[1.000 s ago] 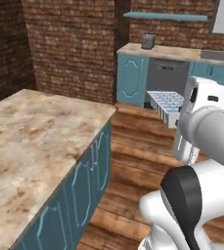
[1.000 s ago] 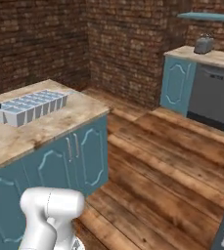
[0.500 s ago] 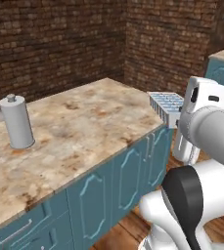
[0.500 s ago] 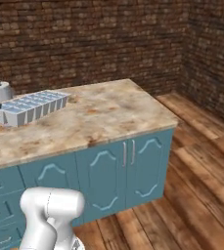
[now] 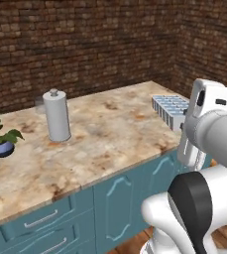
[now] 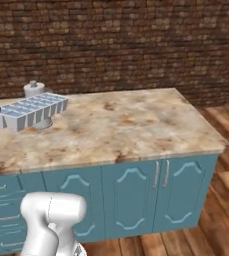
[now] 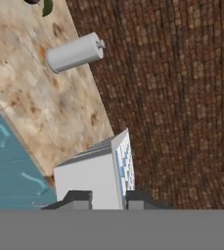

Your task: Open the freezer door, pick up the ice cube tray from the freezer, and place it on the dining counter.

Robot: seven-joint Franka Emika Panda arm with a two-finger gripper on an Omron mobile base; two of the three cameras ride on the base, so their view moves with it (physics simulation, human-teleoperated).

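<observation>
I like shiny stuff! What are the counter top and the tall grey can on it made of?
The dining counter looks like polished stone, maybe marble: beige with brown swirly blotches. The grey canister looks like brushed metal, smooth and evenly grey with a small knob on top, though it could be plastic.

I see a white tray (image 5: 170, 109) with pale blue cells, a beige-and-brown marbled counter (image 5: 110, 134) on teal cabinets (image 6: 136, 195), a grey canister (image 5: 56, 116), red-brown brick wall (image 6: 116, 45).
</observation>
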